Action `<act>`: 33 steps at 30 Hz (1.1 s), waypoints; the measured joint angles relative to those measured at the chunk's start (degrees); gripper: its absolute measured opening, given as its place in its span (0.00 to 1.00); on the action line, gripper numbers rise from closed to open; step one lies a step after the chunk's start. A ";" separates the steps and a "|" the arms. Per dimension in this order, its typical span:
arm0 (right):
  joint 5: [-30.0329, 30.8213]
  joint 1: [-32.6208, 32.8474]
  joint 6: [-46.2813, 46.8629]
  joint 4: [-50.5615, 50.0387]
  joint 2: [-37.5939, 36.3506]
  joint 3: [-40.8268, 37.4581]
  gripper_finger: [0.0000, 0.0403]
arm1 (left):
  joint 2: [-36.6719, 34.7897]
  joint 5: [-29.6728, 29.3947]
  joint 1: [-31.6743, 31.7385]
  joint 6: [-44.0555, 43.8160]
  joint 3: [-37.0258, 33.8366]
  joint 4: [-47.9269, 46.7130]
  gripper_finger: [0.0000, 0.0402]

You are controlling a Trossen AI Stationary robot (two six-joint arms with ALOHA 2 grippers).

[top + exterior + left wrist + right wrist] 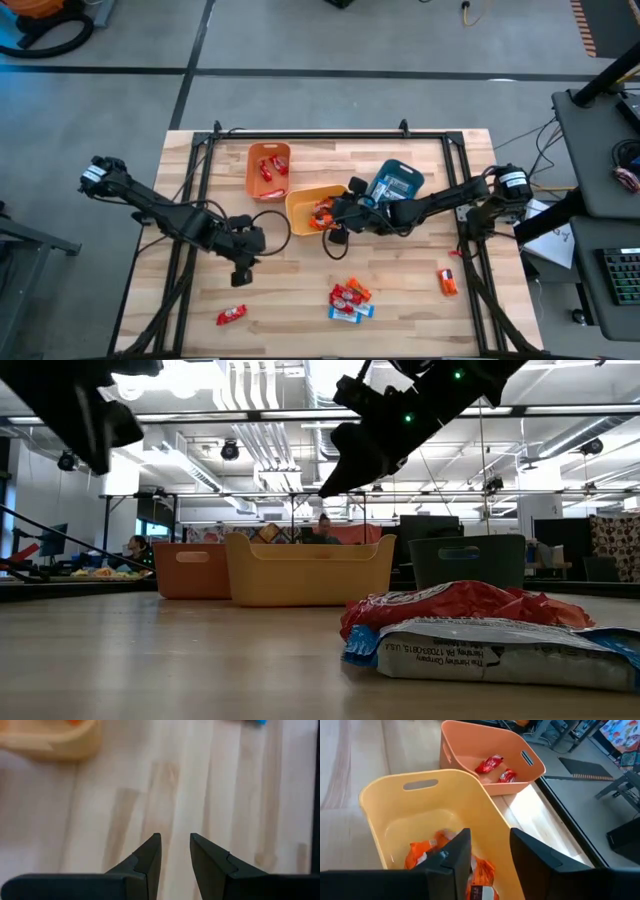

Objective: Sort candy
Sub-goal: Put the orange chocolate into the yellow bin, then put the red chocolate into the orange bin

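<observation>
The right claw (338, 215) hangs over the yellow bin (303, 207) at the centre of the high view, its fingers a little apart and holding nothing; the right wrist view looks at a slant into that bin, where orange packets (422, 852) lie on the floor just beyond the fingers. The left claw (243, 262) hovers over bare tabletop (290, 290) left of centre, fingers also slightly parted and empty, as the left wrist view shows plain wood between them. The candy is spread about: red wrappers (270, 168) sit in the orange bin (254, 176) at upper centre, and unsorted pieces remain low in the frame, a mixed cluster (350, 299) of red, orange and blue-and-white pieces at lower centre, a lone red sweet (231, 316) at lower left, and a lone orange packet (447, 282) at lower right. The teal bin (399, 182) stands just right of the yellow one. The next pick probably turns on this: the lone red sweet lies directly below the left claw in the frame, long axis running roughly left to right with a slight tilt, and the left arm is plainly nearer it. The cluster lies below the right claw. The low view alone shows the cluster's pile (470, 635) close up, the red wrapper lying on a blue-and-white bar, which the overhead cannot resolve.
</observation>
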 joint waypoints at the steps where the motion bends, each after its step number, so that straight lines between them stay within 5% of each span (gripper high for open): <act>1: 0.00 0.00 0.02 -0.09 0.00 0.00 0.34 | 0.00 1.17 -0.13 -0.97 0.00 -0.57 0.22; 11: -0.05 0.04 -0.05 -0.88 -3.02 0.00 0.36 | 0.02 8.11 -5.59 -12.63 0.00 -2.50 0.24; 19: -0.27 0.31 0.03 -3.92 -5.06 0.00 0.36 | 1.26 6.54 -14.64 -22.19 0.00 -2.24 0.40; 25: -0.34 0.78 0.42 -4.82 -5.40 -0.02 0.36 | 6.40 4.48 -19.76 -25.54 0.00 -1.27 0.54; 33: -0.39 1.20 0.54 -4.99 -5.40 -0.02 0.36 | 16.34 5.44 -23.14 -26.92 0.00 4.35 0.53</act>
